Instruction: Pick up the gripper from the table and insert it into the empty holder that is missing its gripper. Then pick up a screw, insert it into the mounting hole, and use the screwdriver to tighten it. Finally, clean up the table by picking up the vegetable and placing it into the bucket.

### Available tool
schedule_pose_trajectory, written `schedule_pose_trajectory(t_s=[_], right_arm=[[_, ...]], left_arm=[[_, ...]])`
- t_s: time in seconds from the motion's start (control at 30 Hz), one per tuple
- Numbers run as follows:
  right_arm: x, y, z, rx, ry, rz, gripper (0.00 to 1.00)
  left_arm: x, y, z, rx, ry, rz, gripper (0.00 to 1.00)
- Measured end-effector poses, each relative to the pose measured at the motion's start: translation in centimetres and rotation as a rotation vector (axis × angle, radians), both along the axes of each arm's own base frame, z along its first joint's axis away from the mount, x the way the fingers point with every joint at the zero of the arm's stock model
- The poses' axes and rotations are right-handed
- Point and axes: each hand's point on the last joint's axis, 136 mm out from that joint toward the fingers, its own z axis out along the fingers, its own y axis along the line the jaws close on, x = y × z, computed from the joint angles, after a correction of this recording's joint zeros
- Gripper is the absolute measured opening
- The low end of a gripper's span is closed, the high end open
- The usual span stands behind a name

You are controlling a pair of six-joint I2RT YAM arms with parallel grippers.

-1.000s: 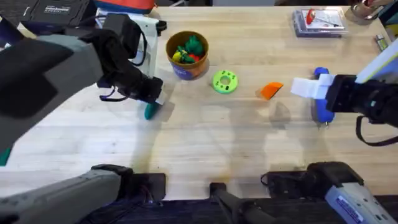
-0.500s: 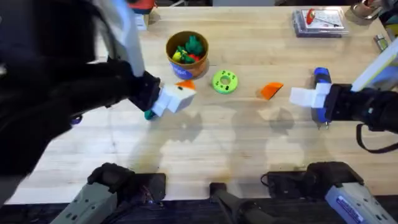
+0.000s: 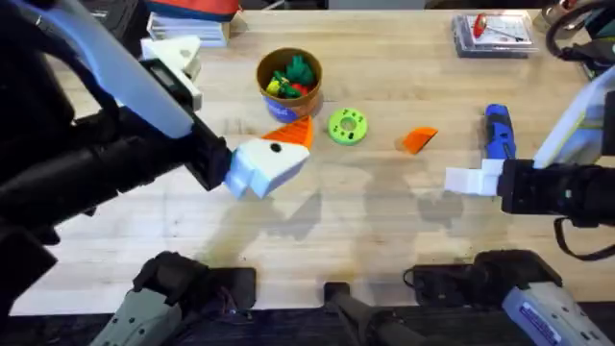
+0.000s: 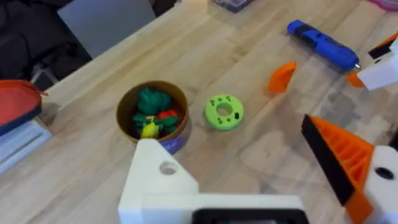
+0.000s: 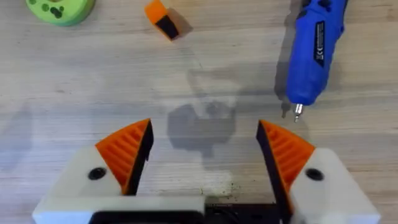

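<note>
The round, orange-walled bucket (image 3: 289,85) is seen holding green, red and yellow toy pieces, the dark-green vegetable (image 4: 152,101) among them. A holed light-green disc (image 3: 347,126) and an orange wedge (image 3: 418,140) lie beside it on the wooden worktop (image 3: 384,221). The blue cylindrical screwdriver (image 5: 314,50) rests flat, just beyond the right gripper (image 5: 205,152), whose ribbed orange pads are spread apart over bare wood. The left gripper (image 4: 258,180) is likewise held apart, empty.
</note>
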Motion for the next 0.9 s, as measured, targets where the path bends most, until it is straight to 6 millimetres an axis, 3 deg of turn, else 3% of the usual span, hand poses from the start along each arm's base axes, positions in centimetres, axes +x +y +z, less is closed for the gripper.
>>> schedule_pose_trajectory(t_s=[0.13, 0.33, 0.47, 0.7, 0.9], right_arm=[[0.0, 0.0, 0.0, -0.001, 0.0, 0.003, 0.993], [0.0, 0.0, 0.0, -0.002, 0.0, 0.003, 0.994], [0.0, 0.0, 0.0, -0.002, 0.0, 0.003, 0.994], [0.0, 0.0, 0.0, -0.002, 0.0, 0.003, 0.994], [0.0, 0.0, 0.0, -0.002, 0.0, 0.003, 0.992]], left_arm=[[0.6, -0.2, 0.7, -0.022, -0.069, -0.002, 0.986], [-1.3, -0.1, -1.3, -0.128, -0.357, -0.033, 0.986], [-2.0, -0.2, -3.9, -0.178, -0.438, -0.049, 0.986], [-1.2, -0.5, -8.4, -0.277, -0.417, -0.039, 0.987], [-1.2, -0.9, -11.6, -0.289, -0.273, -0.043, 0.986]])
